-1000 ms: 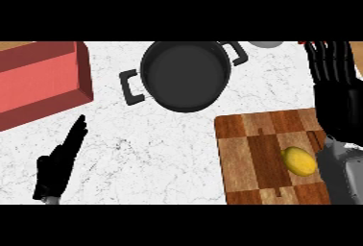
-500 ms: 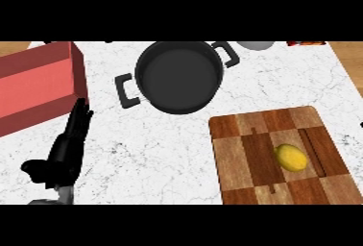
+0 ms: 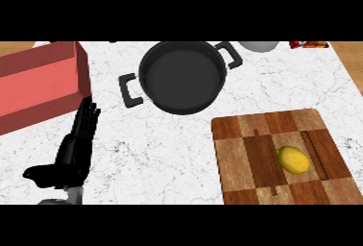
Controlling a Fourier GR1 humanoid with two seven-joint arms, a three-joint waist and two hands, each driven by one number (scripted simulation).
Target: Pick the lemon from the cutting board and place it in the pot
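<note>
A yellow lemon (image 3: 293, 160) lies on the wooden cutting board (image 3: 248, 158) at the right of the head view, toward the board's right side. The black pot (image 3: 181, 77) with two side handles stands on the white marbled counter, up and left of the board, with nothing inside it. My left hand (image 3: 72, 153) shows at the lower left, fingers straight and pointing up, thumb out to the left, resting open and holding nothing. It is far left of the lemon. My right hand is out of the picture.
A red box (image 3: 39, 81) fills the upper left, just above my left hand. A pale bowl (image 3: 258, 45) sits at the top edge right of the pot. A small red item (image 3: 308, 44) lies at the top right corner.
My right hand, at the board's right edge a second ago, has left the view. The view has shifted slightly, and the left hand itself has moved up and turned; the lemon stays put.
</note>
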